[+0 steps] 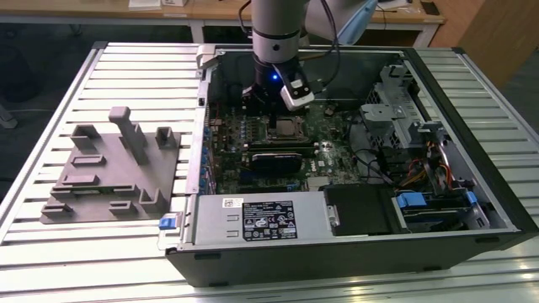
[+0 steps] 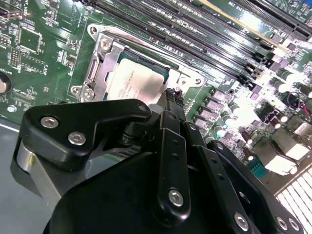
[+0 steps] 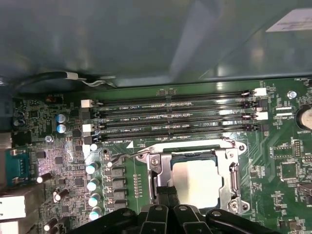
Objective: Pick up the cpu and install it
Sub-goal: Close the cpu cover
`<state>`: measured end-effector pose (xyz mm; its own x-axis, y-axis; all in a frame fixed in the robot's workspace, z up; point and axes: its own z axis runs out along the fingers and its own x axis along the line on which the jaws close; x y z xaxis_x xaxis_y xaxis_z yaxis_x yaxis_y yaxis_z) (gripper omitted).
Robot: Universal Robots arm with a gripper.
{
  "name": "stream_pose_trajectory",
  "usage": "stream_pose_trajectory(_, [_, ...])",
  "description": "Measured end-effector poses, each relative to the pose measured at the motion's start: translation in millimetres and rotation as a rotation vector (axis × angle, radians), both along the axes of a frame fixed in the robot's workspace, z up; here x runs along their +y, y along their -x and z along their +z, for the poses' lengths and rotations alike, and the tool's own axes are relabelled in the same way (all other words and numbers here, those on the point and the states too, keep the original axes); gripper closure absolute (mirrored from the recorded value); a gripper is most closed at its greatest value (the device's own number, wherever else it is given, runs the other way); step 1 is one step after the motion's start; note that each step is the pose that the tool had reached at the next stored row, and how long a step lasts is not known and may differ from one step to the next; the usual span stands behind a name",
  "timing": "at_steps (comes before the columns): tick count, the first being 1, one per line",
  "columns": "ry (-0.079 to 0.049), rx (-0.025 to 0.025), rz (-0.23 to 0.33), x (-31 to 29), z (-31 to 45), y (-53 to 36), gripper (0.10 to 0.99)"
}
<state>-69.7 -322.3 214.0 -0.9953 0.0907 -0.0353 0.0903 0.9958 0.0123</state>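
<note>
The arm (image 1: 276, 25) is showing a silver-grey tube above a black wrist (image 1: 271, 68), where a blue light (image 1: 276, 78) is glowing and a black cable (image 1: 334, 38) is trailing. The pincer (image 2: 171, 97) is showing matte black links dotted with silver screws (image 2: 176, 197).

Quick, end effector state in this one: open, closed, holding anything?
End effector: closed, holding nothing; the cpu lies in the socket.
</note>
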Motion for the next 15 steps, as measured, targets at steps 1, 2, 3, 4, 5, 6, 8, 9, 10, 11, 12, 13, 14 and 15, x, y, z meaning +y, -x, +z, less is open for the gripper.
stream_pose_trajectory(1, [0.0,-0.0001,0.0,0.0,1.5,0.0,0.98])
stream_pose_trajectory(2, [0.0,-0.0002,0.0,0.0,3.0,0.0,0.98])
stream_pose_trajectory(3, [0.0,-0.0004,0.0,0.0,4.6,0.0,0.98])
stream_pose_trajectory(4, [0.0,-0.0005,0.0,0.0,6.0,0.0,0.98])
stream_pose_trajectory(5, [0.0,-0.0005,0.0,0.0,7.4,0.0,0.98])
stream_pose_trajectory(6, [0.0,-0.0007,0.0,0.0,8.8,0.0,0.98])
stream_pose_trajectory(8, [0.0,-0.0008,0.0,0.0,11.3,0.0,0.98])
stream_pose_trajectory(9, [0.0,-0.0009,0.0,0.0,12.5,0.0,0.98])
stream_pose_trajectory(10, [0.0,-0.001,0.0,0.0,13.8,0.0,0.98])
stream_pose_trajectory(11, [0.0,-0.001,0.0,0.0,15.0,0.0,0.98])
stream_pose_trajectory(12, [0.0,-0.0011,0.0,0.0,15.6,0.0,0.98])
stream_pose_trajectory(13, [0.0,-0.0012,0.0,0.0,15.6,0.0,0.98])
stream_pose_trajectory(14, [0.0,-0.0013,0.0,0.0,15.6,0.0,0.98])
stream_pose_trajectory(15, [0.0,-0.0014,0.0,0.1,15.6,0.0,0.98])
